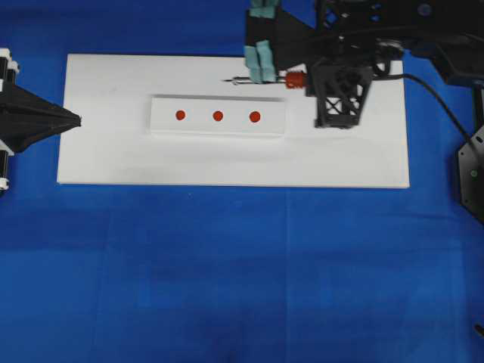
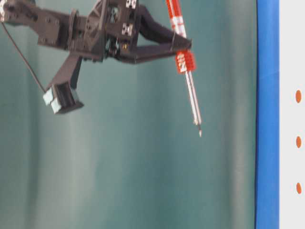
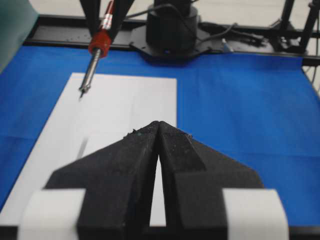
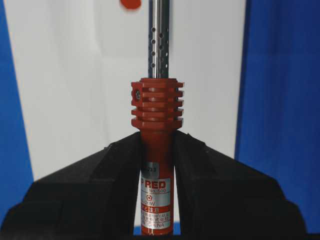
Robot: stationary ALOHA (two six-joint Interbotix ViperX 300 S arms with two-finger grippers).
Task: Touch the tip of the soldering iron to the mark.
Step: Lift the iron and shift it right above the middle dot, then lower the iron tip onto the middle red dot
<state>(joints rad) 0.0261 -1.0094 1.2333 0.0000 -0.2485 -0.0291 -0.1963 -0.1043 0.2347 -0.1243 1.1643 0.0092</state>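
My right gripper (image 4: 156, 142) is shut on the red handle of the soldering iron (image 4: 156, 110), just behind its ribbed collar. From overhead the soldering iron (image 1: 295, 79) points left above the far part of the white board (image 1: 106, 159), and its tip (image 1: 234, 81) hangs beyond the white strip (image 1: 162, 125). That strip carries three red marks (image 1: 255, 116); the middle one is nearest the tip. At table level the tip (image 2: 199, 133) is in the air, apart from the board. My left gripper (image 1: 76, 119) rests shut and empty at the board's left edge, also seen as the left gripper (image 3: 158, 124).
Blue cloth (image 1: 227, 287) covers the table around the board. The iron's black cord (image 1: 446, 106) runs off to the right. Teal padded blocks (image 1: 261, 57) on the right arm sit just above the iron's shaft. The right arm's base (image 3: 172, 30) stands at the far end.
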